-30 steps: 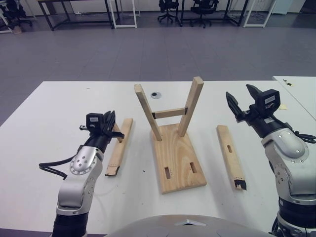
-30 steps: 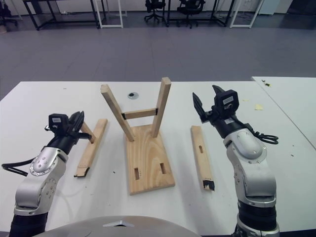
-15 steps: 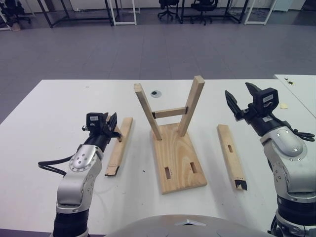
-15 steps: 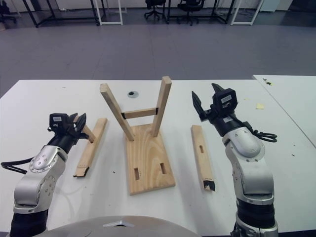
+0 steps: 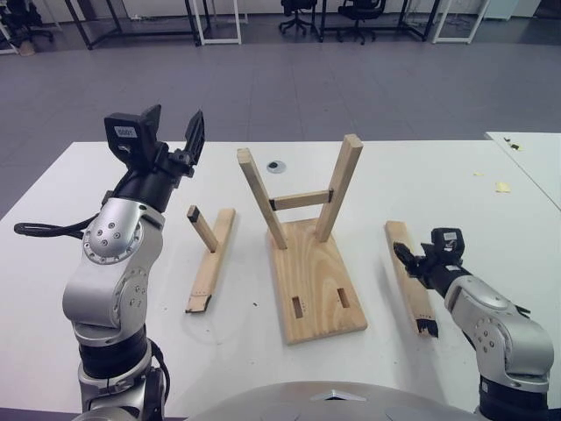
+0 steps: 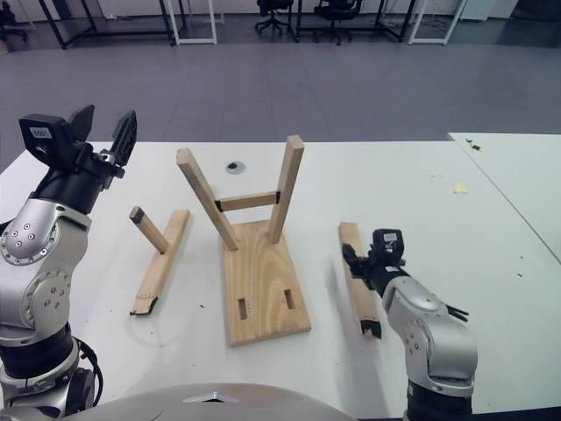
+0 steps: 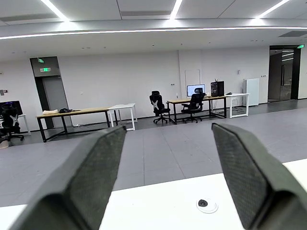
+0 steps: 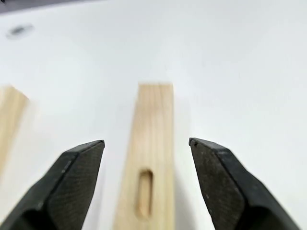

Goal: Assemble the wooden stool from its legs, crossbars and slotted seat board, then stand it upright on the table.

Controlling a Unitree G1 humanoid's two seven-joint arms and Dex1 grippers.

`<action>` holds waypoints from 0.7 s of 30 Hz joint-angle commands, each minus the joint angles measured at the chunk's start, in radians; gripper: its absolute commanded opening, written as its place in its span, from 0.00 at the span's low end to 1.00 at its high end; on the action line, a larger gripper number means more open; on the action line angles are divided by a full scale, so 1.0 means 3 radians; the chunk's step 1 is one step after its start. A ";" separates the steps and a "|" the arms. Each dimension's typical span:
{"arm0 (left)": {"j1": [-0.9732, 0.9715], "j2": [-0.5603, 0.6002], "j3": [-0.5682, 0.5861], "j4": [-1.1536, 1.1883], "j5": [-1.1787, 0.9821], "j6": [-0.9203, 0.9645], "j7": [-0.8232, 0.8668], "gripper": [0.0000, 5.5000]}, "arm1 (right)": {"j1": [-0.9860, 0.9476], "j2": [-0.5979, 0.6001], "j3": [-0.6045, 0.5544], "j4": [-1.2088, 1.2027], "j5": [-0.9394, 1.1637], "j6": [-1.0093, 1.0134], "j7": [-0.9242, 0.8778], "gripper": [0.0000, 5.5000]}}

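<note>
The pale wooden slotted seat board [image 5: 317,281] lay flat in the middle of the white bench [image 5: 421,184], with two open slots near its front end. Two pale wooden legs rose from its far end, the left one [image 5: 261,198] and the right one [image 5: 338,188] splaying apart toward their tops, and a short wooden crossbar [image 5: 301,201] bridged them partway up.

To the left of the board, a loose wooden leg [image 5: 210,267] lay flat on the bench, and a short wooden stub [image 5: 203,229] stuck up from it at a tilt. On the right, a second loose wooden leg with a slot [image 5: 408,276] lay flat near the board.

You had the left gripper [image 5: 178,121] raised high over the left part of the bench, its two black fingers spread wide with nothing between them. You had the right gripper [image 8: 145,143] low over the slotted loose leg, its fingers parted, one on each side. The wrist view showed a gap on both sides, so it seemed not to be clamping the wood, though contact was hard to judge from the head views.

A small round grey fitting [image 5: 278,167] sat in the bench behind the upright legs
</note>
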 commanded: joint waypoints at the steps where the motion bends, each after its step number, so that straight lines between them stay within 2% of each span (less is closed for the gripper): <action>1: -0.0076 -0.0001 0.0016 -0.0037 0.0054 0.0066 0.0067 0.60 | 0.0163 -0.0080 0.0070 0.0073 -0.0060 0.0212 -0.0016 0.60; 3: -0.0100 -0.0012 0.0013 -0.0020 0.0071 0.0058 0.0090 0.60 | 0.0170 -0.0091 0.0091 0.0104 -0.0037 0.0246 0.0021 0.55; 6: -0.0097 -0.0044 -0.0005 0.0004 0.0085 0.0026 0.0114 0.60 | 0.0094 -0.0126 0.0111 0.0127 -0.0034 0.0174 0.0060 0.41; 9: -0.0037 -0.0069 -0.0032 0.0000 0.0094 0.0017 0.0106 0.60 | -0.0126 -0.0236 0.0065 0.0180 -0.0220 -0.0352 0.0034 0.41; 10: 0.0043 -0.0070 0.0065 -0.0042 0.0026 0.0074 0.0091 0.60 | -0.0221 -0.0233 0.0019 0.0179 -0.0255 -0.0559 0.0029 0.41; 12: 0.0348 0.0013 0.0253 -0.0219 -0.0070 0.0260 0.0022 0.60 | -0.0334 -0.0163 -0.0086 0.0134 -0.0241 -0.0897 0.0032 0.41; 14: 0.0829 0.0015 0.0244 -0.0443 -0.0170 0.0390 -0.0094 0.60 | -0.0326 -0.0063 -0.0176 0.0074 -0.0181 -0.1106 0.0029 0.41; 15: 0.1105 -0.0028 0.0220 -0.0530 -0.0171 0.0360 -0.0140 0.64 | -0.0331 -0.0037 -0.0187 0.0063 -0.0158 -0.1189 0.0047 0.41; 18: 0.1888 -0.0092 -0.0038 -0.0710 0.0130 -0.0049 -0.0204 0.73 | -0.0437 -0.0053 -0.0260 0.0063 -0.0137 -0.1360 0.0050 0.41; 21: 0.2514 -0.0208 -0.0359 -0.0473 0.0423 -0.0501 -0.0252 0.83 | -0.0630 -0.0152 -0.0354 0.0161 -0.0170 -0.1505 0.0017 0.41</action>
